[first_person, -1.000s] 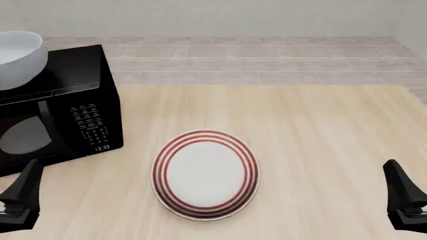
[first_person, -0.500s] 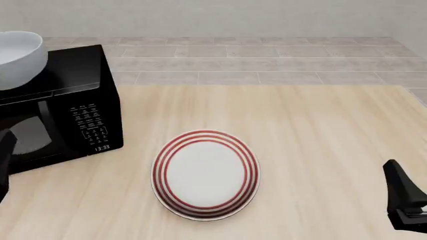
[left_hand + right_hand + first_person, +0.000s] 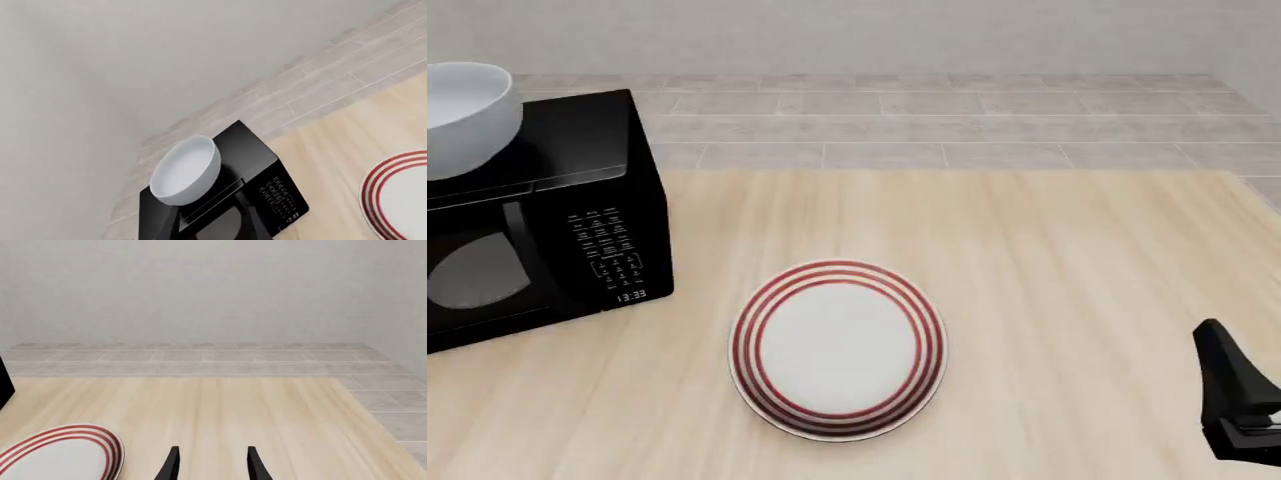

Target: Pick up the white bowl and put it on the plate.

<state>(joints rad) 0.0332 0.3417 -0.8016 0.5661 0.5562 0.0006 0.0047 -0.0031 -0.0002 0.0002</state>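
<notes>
The right end effector (image 3: 210,465) has its fingers parted with nothing between them, low over the tabletop (image 3: 1028,260) far right of the plate (image 3: 838,348). The left end effector shows in the left wrist view, its fingers parted. The white bowl (image 3: 465,115) sits upright on top of the microwave (image 3: 554,220), well left of the plate and beyond it. By my judgement the left arm is the nearer one. The front view's edge cuts off the bowl's left side.
</notes>
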